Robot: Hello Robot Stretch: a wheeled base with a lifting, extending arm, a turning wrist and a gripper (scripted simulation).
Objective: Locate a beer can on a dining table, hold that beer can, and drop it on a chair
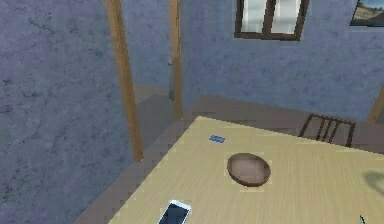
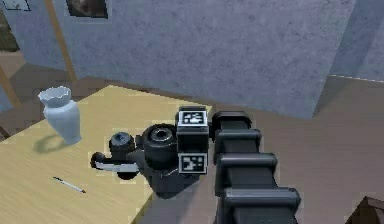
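Tabletop (image 1: 300, 195): pale wood, running from the forward view's lower left to its right edge, and seen again at the arm side view's left
Bowl (image 1: 250, 168): brown, round, upright near the middle of the tabletop
Phone (image 1: 175, 213): lying flat with its dark screen up, at the forward view's bottom edge, well apart from the bowl
Card (image 1: 214, 138): small, blue, lying flat near the tabletop's far edge
Chair (image 1: 327, 128): dark slatted back, just beyond the tabletop's far edge, before the blue wall
Window (image 1: 270, 17) and framed picture (image 1: 370, 12): high on that wall
Posts (image 1: 125, 80): two wooden uprights left of the tabletop in the forward view
Vase (image 2: 60, 115): white, upright on the tabletop, toward the arm side view's left
Pen (image 2: 70, 185): thin, lying flat, below the vase in the picture and apart from it
Arm (image 2: 245, 170): dark square bar rising from the bottom edge, with two white squares (image 2: 192, 118) at its far end
Claw (image 2: 108, 165): dark body and thin fingers over the tabletop, between vase and arm; its far end is hard to make out, so neither its state nor whether it holds anything can be told
Beer can: place cannot be told from either view
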